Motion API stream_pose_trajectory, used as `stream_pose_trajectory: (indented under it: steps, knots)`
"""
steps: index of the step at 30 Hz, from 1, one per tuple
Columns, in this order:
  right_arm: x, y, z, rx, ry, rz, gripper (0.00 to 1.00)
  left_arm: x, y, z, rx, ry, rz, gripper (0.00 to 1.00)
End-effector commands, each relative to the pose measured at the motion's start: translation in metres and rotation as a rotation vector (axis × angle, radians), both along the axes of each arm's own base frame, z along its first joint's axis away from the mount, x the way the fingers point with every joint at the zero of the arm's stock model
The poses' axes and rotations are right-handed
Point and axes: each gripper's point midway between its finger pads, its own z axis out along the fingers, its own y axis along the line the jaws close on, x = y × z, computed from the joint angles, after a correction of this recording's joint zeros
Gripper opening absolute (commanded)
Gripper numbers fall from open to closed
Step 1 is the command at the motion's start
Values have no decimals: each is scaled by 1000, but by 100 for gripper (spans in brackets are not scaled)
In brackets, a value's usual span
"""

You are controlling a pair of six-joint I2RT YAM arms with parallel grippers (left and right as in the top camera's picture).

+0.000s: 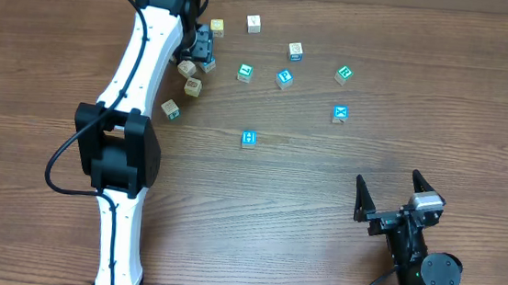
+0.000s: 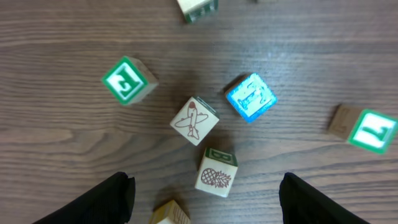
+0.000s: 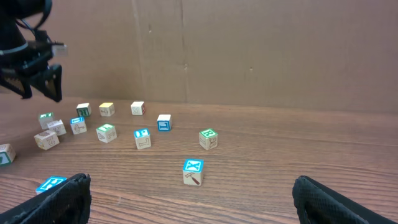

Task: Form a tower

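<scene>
The left gripper (image 1: 202, 48), spread and empty, is poised over the airplane cube (image 2: 194, 120). The right gripper (image 1: 389, 180), likewise spread, is parked well apart from it.

Note the small wooden picture cubes (image 1: 245, 73) lying singly, scattered over the far half of the brown wooden table (image 1: 257, 217). The cream-faced aeroplane cube (image 2: 194, 120) sits just beside the cream-faced pineapple cube (image 2: 216, 173). The blue-faced cube with a white X-like mark (image 1: 339, 113) rests well apart, to your right.

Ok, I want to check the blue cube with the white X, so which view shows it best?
The right wrist view: the blue X cube stands alone near the front, top mark and a hammer-like side picture both clear. Overhead shows its top face only small. The left wrist view misses it.
</scene>
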Motion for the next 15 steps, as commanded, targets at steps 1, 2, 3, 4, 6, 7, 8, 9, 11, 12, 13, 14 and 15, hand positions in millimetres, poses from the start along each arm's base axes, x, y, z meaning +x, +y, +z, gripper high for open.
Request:
stream_pose_trajectory:
  steps: [1,2,3,4,6,7,8,9,11,12,13,14,15]
  knots:
    - [0,1,-2,-1,-2,1,100,-5,2,-19,25,32,-45,72]
    - [0,1,-2,-1,-2,1,100,-5,2,-23,25,35,-45,72]
    - [0,1,-2,-1,-3,1,100,-5,2,-27,26,36,-45,72]
    - [0,1,-2,-1,-3,1,100,-5,3,-32,27,37,-49,72]
    - [0,1,-2,-1,-2,1,100,-6,3,-41,30,44,-59,73]
    - [0,1,-2,-1,-3,1,100,-7,3,-46,31,47,-59,73]
    - [0,1,-2,-1,-2,2,100,-8,3,-50,32,49,-59,73]
    - [0,1,-2,-1,-3,1,100,-8,3,-58,34,49,-69,73]
    - [0,1,-2,-1,-3,1,100,-7,4,-65,39,44,-86,74]
    - [0,1,-2,-1,-2,1,100,-6,4,-67,41,40,-92,74]
    - [0,1,-2,-1,-3,1,100,-5,4,-69,41,32,-92,75]
    - [0,1,-2,-1,-2,1,100,-4,4,-70,40,26,-91,75]
    - [0,1,-2,-1,-2,1,100,-2,5,-72,38,18,-88,76]
